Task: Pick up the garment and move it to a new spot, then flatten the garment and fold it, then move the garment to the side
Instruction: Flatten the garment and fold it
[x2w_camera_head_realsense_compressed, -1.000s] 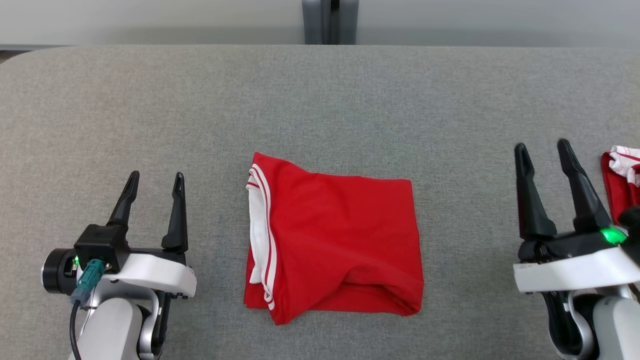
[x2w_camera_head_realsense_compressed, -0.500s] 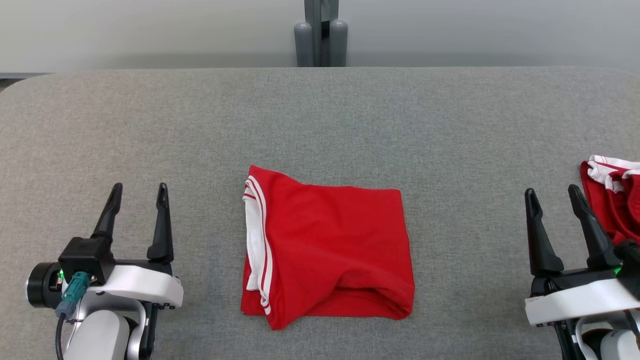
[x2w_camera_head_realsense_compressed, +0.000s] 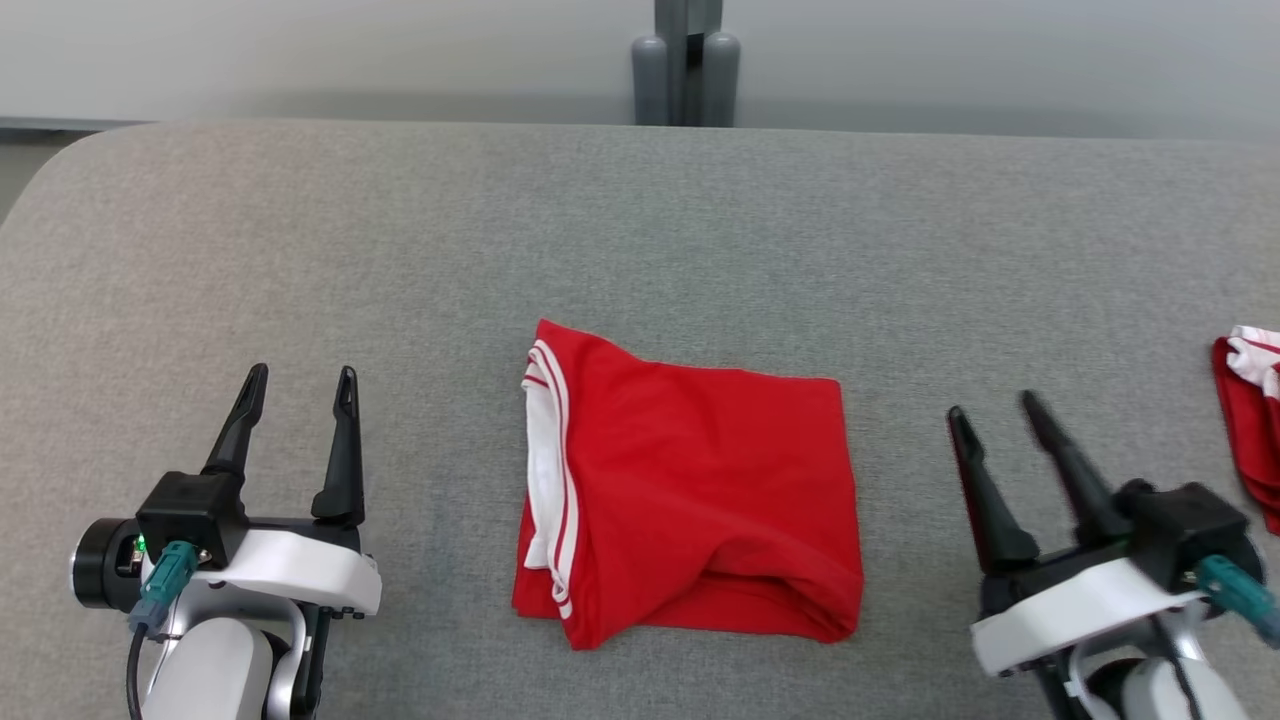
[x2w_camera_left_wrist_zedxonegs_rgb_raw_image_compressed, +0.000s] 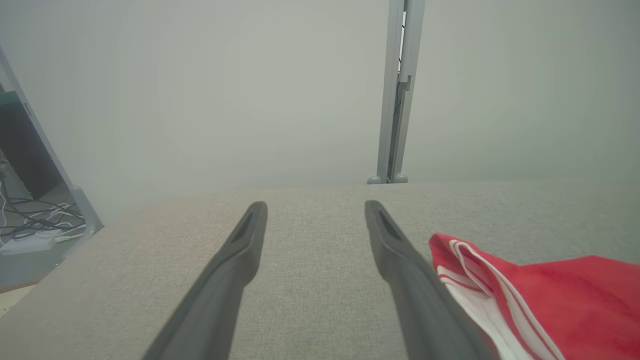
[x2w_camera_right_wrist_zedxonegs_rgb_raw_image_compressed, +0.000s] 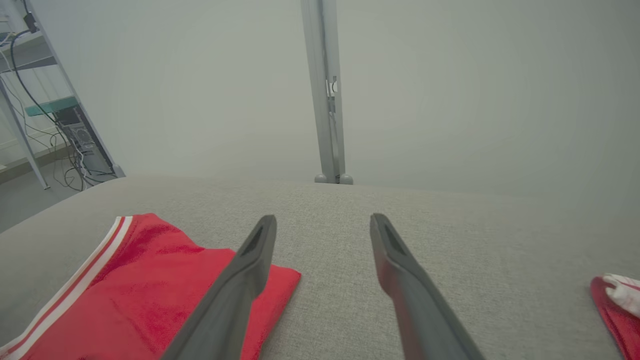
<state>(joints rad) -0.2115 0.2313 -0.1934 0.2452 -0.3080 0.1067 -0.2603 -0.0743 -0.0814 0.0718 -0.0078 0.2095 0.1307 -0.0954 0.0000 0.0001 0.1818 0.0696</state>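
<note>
A red garment (x2w_camera_head_realsense_compressed: 690, 500) with white striped trim lies folded into a rough square in the middle of the grey table (x2w_camera_head_realsense_compressed: 640, 230). Its trimmed edge shows in the left wrist view (x2w_camera_left_wrist_zedxonegs_rgb_raw_image_compressed: 525, 300) and its right corner in the right wrist view (x2w_camera_right_wrist_zedxonegs_rgb_raw_image_compressed: 125, 295). My left gripper (x2w_camera_head_realsense_compressed: 297, 385) stands open to the left of the garment, nothing between its fingers (x2w_camera_left_wrist_zedxonegs_rgb_raw_image_compressed: 315, 205). To the right of the garment my right gripper (x2w_camera_head_realsense_compressed: 990, 408) is open too, tilted leftward, with nothing in it (x2w_camera_right_wrist_zedxonegs_rgb_raw_image_compressed: 322, 220).
Another red and white cloth (x2w_camera_head_realsense_compressed: 1250, 420) lies at the table's right edge, also seen in the right wrist view (x2w_camera_right_wrist_zedxonegs_rgb_raw_image_compressed: 617, 310). A grey post (x2w_camera_head_realsense_compressed: 685, 65) stands behind the table's far edge. A shelf with cables (x2w_camera_right_wrist_zedxonegs_rgb_raw_image_compressed: 60, 130) stands off to the left.
My right gripper has swung left, toward the garment, and now tilts leftward. The head camera shifted, so the whole scene slid in view. The left gripper and the garment have stayed put.
</note>
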